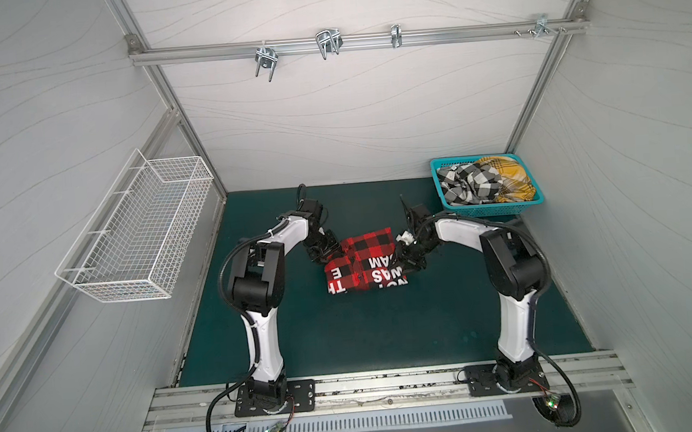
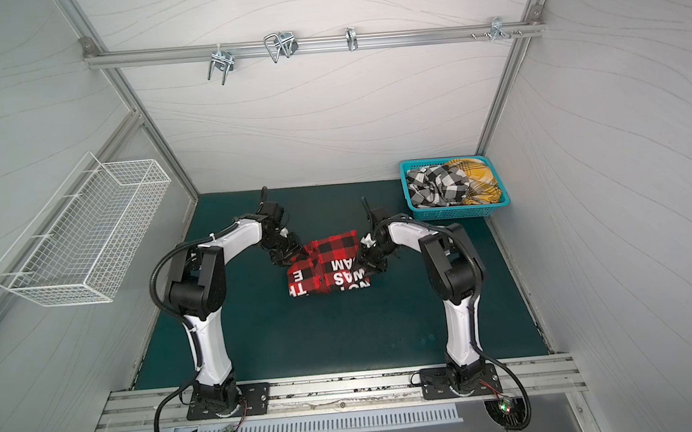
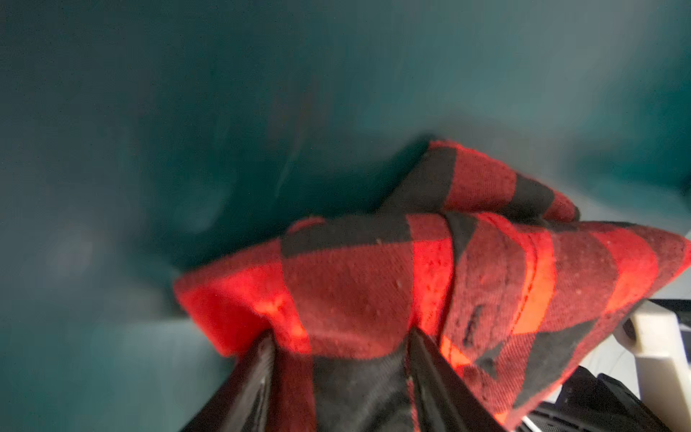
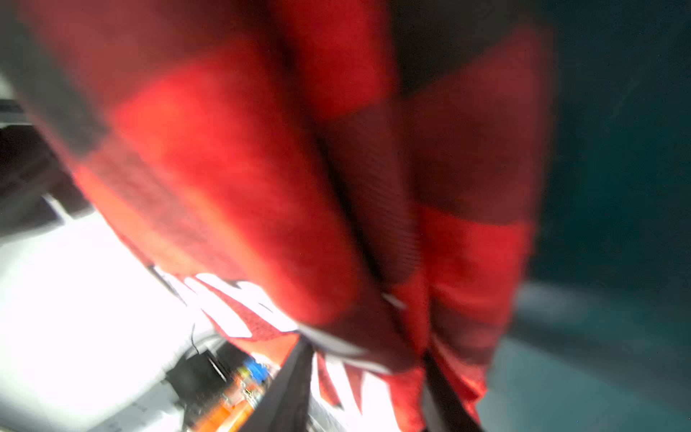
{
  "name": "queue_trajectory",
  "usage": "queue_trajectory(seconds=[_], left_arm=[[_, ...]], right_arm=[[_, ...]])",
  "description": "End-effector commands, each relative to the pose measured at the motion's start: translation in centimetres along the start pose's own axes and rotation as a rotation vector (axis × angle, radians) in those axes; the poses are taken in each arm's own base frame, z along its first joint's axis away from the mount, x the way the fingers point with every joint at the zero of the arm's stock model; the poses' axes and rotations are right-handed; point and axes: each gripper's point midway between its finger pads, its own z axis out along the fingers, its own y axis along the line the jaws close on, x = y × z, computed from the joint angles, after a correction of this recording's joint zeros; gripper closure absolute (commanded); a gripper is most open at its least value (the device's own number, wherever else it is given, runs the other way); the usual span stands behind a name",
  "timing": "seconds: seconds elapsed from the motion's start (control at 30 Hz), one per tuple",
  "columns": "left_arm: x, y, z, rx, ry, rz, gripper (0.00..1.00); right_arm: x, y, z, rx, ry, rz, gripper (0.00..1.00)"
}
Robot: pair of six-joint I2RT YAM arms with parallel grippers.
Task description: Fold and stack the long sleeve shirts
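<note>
Black claws [image 1: 329, 253] [image 1: 402, 259] low on red shirt [image 1: 369, 246]

Three shirts — red-and-black shirt [image 1: 369, 248] left of the teal basket [image 1: 486, 210], black-and-white shirt [image 1: 469, 185] and mustard shirt [image 1: 515, 180] inside it. Two baskets with the wire basket [image 1: 137, 236]. Four hooks [image 1: 328, 43].

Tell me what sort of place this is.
Probably a robot test cell for folding laundry: aluminium frame with panel walls, two mounted arms over a green mat, a teal basket of shirts.
</note>
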Motion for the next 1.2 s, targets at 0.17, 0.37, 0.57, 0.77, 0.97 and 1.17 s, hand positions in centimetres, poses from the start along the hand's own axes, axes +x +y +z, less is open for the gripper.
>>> queue_trajectory(seconds=[0.17,0.37,0.57,0.77,0.97,1.17], left_arm=[[2.9,2.2,-7.6,-0.045,-0.096,0.046,0.29],[3.1,4.4,-6.6,0.108,-0.033,-0.129,0.26],[2.0,3.8,-4.1,0.209,-0.019,-0.172,0.12],[0.3,4.5,-1.7,0.214,-0.013,-0.211,0.18],[-0.4,5.0,0.2,0.203,0.006,-0.231,0.39],[-0.7,3.9,-0.7,0.252,-0.011,-0.232,0.80]], right_arm=[[3.0,2.6,-6.3,0.031,-0.169,-0.103,0.28],[-1.6,3.2,-4.7,-0.010,-0.110,-0.168,0.23],[-6.0,2.7,-3.1,-0.027,-0.113,-0.175,0.24],[-7.3,2.5,-0.9,-0.044,-0.068,-0.171,0.32],[-7.7,2.1,0.3,-0.036,-0.050,-0.162,0.42],[-7.4,3.0,-1.1,-0.023,-0.087,-0.180,0.60]])
